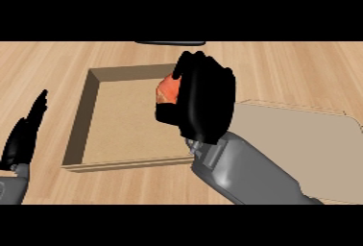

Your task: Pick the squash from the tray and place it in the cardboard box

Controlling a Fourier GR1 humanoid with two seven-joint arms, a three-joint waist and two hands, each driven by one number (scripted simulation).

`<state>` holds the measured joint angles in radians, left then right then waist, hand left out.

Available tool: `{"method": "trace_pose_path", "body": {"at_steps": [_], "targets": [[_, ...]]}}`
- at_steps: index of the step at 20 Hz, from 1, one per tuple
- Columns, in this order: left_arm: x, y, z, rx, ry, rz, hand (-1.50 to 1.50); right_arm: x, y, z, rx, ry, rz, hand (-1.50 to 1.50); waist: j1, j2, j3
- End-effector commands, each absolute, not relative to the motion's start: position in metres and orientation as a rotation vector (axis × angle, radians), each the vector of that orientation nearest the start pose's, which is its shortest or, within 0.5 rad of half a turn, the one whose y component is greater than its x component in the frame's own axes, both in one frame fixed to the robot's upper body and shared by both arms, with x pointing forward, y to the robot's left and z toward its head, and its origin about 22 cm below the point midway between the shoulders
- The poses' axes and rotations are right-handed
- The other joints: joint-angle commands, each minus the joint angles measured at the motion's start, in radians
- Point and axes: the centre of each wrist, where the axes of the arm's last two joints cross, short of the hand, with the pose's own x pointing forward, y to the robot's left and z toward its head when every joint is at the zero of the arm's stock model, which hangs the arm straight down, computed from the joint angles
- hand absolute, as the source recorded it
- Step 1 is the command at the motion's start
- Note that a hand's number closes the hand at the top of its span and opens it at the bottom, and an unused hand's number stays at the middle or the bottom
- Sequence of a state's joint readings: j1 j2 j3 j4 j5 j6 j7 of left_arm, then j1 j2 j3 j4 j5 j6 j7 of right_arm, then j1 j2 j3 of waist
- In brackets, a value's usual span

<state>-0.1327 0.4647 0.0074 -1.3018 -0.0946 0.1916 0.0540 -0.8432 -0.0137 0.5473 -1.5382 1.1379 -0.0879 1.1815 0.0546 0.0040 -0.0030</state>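
While right hand [202,98] grips squash [167,90], it's over the cardboard box [80,115].
Squash at hand's left side, above box's right part; left hand [22,137] open, resting at left edge.

The cardboard box [113,120] lies open-topped, only its low walls obstructing entry.

Even, soft light; faint shading inside the cardboard box [81,113].
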Motion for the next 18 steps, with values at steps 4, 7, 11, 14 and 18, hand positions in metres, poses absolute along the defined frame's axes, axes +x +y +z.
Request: {"method": "trace_pose_path", "body": {"at_steps": [4, 7, 11, 14, 18], "targets": [[0.276, 0.340, 0.011, 0.597, -1.397, -0.270, 0.00, 0.328, 0.007, 0.190, -1.117, -1.371, 0.353, 1.50, 0.024, 0.012, 0.000], [0.281, 0.335, 0.014, 0.573, -1.408, -0.288, 0.00, 0.355, 0.003, 0.193, -1.113, -1.344, 0.349, 1.50, 0.036, 0.016, 0.001], [0.281, 0.344, 0.021, 0.592, -1.412, -0.288, 0.00, 0.377, -0.006, 0.160, -1.176, -1.275, 0.326, 1.50, 0.033, 0.015, 0.002], [0.296, 0.333, 0.028, 0.597, -1.427, -0.268, 0.00, 0.390, -0.014, 0.165, -1.082, -1.203, 0.273, -1.50, 0.040, 0.025, 0.002], [0.291, 0.338, 0.029, 0.590, -1.437, -0.290, 0.00, 0.399, -0.022, 0.148, -1.017, -1.175, 0.209, -1.50, 0.065, 0.024, 0.002]]}}
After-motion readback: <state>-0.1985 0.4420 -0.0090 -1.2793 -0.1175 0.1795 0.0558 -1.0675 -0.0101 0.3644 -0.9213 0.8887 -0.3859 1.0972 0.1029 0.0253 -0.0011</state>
